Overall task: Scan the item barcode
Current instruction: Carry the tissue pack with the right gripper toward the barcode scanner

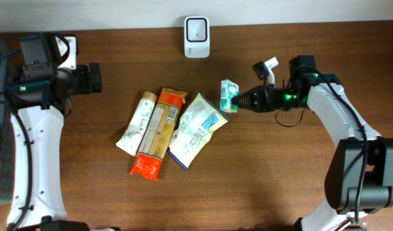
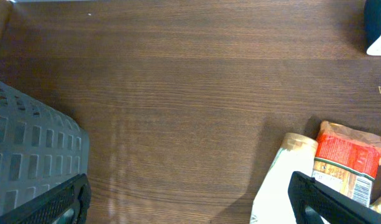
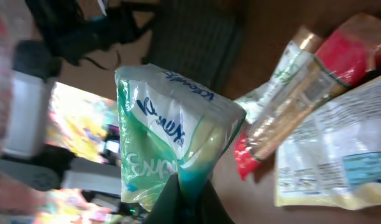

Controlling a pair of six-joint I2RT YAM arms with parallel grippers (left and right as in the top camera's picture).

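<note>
Two arms of mine work at a dark brown wooden table (image 1: 279,179) with fine grain running along its length. The board is bare in front of my left side.

My right gripper (image 1: 240,101) is clamped shut on a small tissue pack (image 1: 229,95), pinching it by one edge. In the wrist view the dark fingers (image 3: 187,202) meet at the bottom seam of the pack (image 3: 171,130), and its green and white wrapper with blue lettering fills the middle of the picture. From above, the pack sits right of the table's centre, below and to the right of the white scanner (image 1: 197,37), which stands at the far edge — the two are apart.

My left gripper (image 1: 93,77) hangs over the far left of the table with its jaws spread wide and nothing between them; only its two dark fingertips (image 2: 59,202) show at the bottom corners of the wrist view. A grey slotted basket (image 2: 28,149) stands at the left edge.

Three more goods lie side by side in the middle of the table: a white tube (image 1: 136,124), a red packet (image 1: 159,133) touching it, and a white bag (image 1: 196,128) with blue print. Beyond the table edge the room is a blur — bright colours to the left, dark shapes above.
</note>
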